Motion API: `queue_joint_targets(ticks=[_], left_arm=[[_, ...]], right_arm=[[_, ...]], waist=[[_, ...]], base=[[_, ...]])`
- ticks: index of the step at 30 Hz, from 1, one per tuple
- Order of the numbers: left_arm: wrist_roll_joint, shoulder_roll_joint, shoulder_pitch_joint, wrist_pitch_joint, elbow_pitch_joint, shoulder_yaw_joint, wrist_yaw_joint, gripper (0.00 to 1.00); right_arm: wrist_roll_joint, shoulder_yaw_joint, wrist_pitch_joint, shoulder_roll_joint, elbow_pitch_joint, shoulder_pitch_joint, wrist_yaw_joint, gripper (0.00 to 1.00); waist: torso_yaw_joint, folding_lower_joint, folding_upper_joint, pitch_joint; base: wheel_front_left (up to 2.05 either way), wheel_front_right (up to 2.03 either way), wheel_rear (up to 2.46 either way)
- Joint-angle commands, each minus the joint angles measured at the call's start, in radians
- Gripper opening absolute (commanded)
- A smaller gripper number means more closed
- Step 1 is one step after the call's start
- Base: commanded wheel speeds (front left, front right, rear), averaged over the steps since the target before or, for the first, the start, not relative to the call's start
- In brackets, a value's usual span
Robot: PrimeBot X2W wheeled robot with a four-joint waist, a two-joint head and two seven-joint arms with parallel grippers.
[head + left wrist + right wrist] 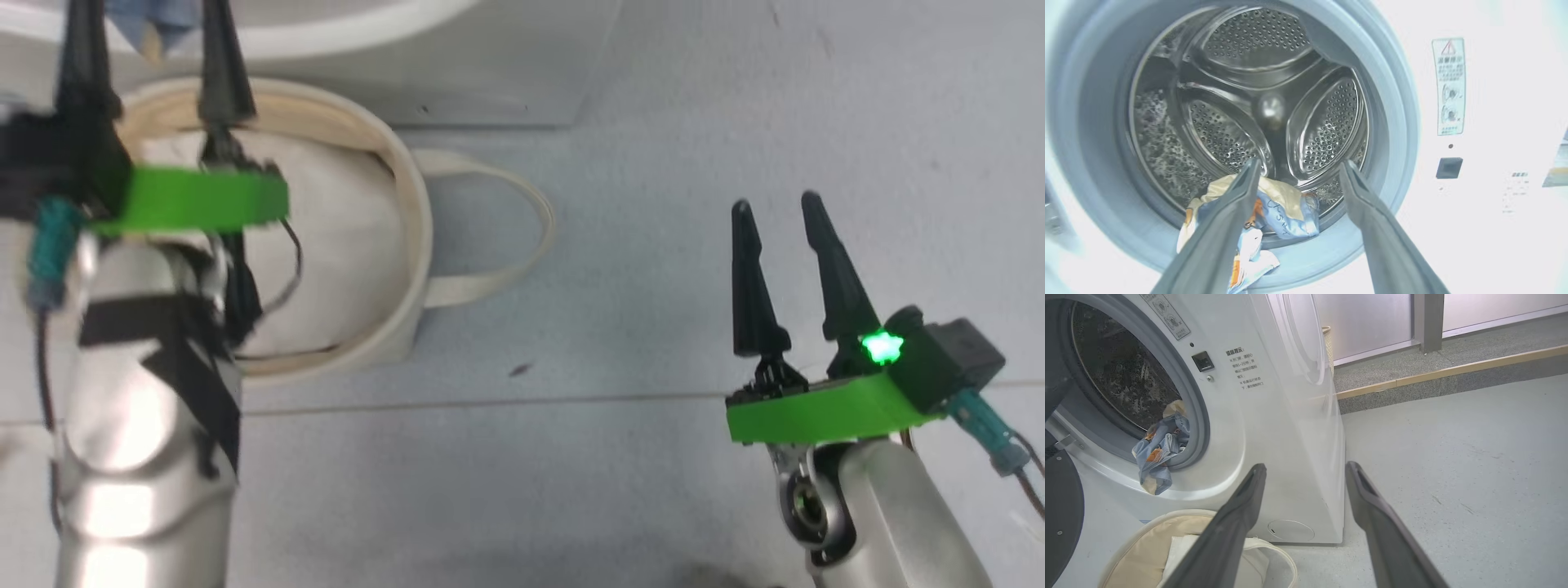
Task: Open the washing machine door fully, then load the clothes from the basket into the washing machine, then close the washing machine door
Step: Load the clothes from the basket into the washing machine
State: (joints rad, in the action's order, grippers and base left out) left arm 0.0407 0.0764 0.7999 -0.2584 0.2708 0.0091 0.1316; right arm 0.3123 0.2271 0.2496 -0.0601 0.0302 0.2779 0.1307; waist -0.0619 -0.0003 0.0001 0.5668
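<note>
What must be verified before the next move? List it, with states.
1. Left gripper open and empty: ok.
2. Clothes fully inside the washing machine: not ok; they hang out over the seal.
3. Washing machine door swung clear: ok.
4. Basket free of printed clothes: cannot tell; a white cloth lies inside and the left arm covers part.
5. Right gripper open, over the floor: ok.

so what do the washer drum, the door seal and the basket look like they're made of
Drum: looks like polished steel, with bright reflections and rows of punched holes.
Door seal: matte grey, probably rubber, judging by its smooth rolled lip.
Basket: cream cloth, likely canvas, with a soft rim and a floppy loop handle.
</note>
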Motion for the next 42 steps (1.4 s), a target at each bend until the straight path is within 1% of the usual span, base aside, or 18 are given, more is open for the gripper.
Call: queue_joint_targets(ticks=[1, 4, 9, 10, 16, 20, 22, 26, 33, 39, 42], left_arm=[[0.001, 0.017, -0.056, -0.003, -0.063, 0.015, 0.002, 1.00], [0.009, -0.002, -0.177, -0.003, -0.085, 0.001, 0.003, 1.00], [0.026, -0.018, -0.363, -0.003, -0.125, -0.022, 0.004, 1.00], [0.026, -0.018, -0.363, -0.003, -0.125, -0.022, 0.004, 1.00], [0.048, -0.025, -0.528, -0.003, -0.177, -0.072, 0.014, 1.00], [0.128, -0.026, -0.595, -0.003, -0.198, -0.088, 0.046, 1.00], [0.128, -0.026, -0.616, -0.003, -0.198, -0.096, 0.057, 1.00], [0.123, -0.026, -0.627, -0.003, -0.195, -0.114, 0.055, 1.00], [0.125, -0.026, -0.631, -0.003, -0.194, -0.108, 0.062, 1.00], [0.126, -0.026, -0.603, -0.003, -0.173, -0.083, 0.059, 1.00], [0.117, -0.026, -0.562, -0.003, -0.134, -0.060, 0.049, 1.00]], right_arm=[[-0.008, 0.014, 0.012, 0.003, 0.017, -0.044, 0.000, 1.00], [-0.007, 0.011, 0.012, 0.004, 0.003, -0.073, 0.000, 1.00], [-0.006, 0.010, 0.012, 0.007, -0.021, -0.134, 0.000, 1.00], [-0.006, 0.010, 0.012, 0.007, -0.021, -0.134, 0.000, 1.00], [0.012, -0.014, 0.012, 0.009, -0.020, -0.198, 0.000, 1.00], [0.021, -0.014, 0.012, 0.010, -0.020, -0.221, 0.000, 1.00], [0.024, -0.010, 0.012, 0.010, -0.018, -0.227, 0.000, 1.00], [0.023, -0.002, 0.012, 0.010, -0.018, -0.230, 0.000, 1.00], [0.027, 0.003, 0.012, 0.010, -0.020, -0.236, 0.000, 1.00], [0.026, 0.008, 0.012, 0.010, -0.012, -0.225, 0.000, 1.00], [0.018, 0.009, 0.012, 0.010, -0.007, -0.215, 0.000, 1.00]], waist=[[0.068, 0.0003, -0.0001, -0.142], [0.090, 0.0003, -0.0001, -0.222], [0.119, 0.0003, -0.0001, -0.336], [0.119, 0.0003, -0.0001, -0.336], [0.150, 0.0003, -0.0001, -0.406], [0.165, 0.0003, -0.0001, -0.430], [0.170, 0.0003, -0.0001, -0.439], [0.174, 0.0003, -0.0001, -0.448], [0.162, 0.0003, -0.0001, -0.458], [0.140, 0.0003, -0.0001, -0.417], [0.127, 0.0003, -0.0001, -0.379]], base=[[0.00, 0.00, 0.00], [0.00, 0.00, 0.00], [0.00, 0.00, 0.00], [0.00, 0.00, 0.00], [0.00, 0.00, 0.00], [0.00, 0.00, 0.00], [0.00, 0.00, 0.00], [0.00, 0.00, 0.00], [0.00, 0.00, 0.00], [0.00, 0.00, 0.00], [0.00, 0.00, 0.00]])
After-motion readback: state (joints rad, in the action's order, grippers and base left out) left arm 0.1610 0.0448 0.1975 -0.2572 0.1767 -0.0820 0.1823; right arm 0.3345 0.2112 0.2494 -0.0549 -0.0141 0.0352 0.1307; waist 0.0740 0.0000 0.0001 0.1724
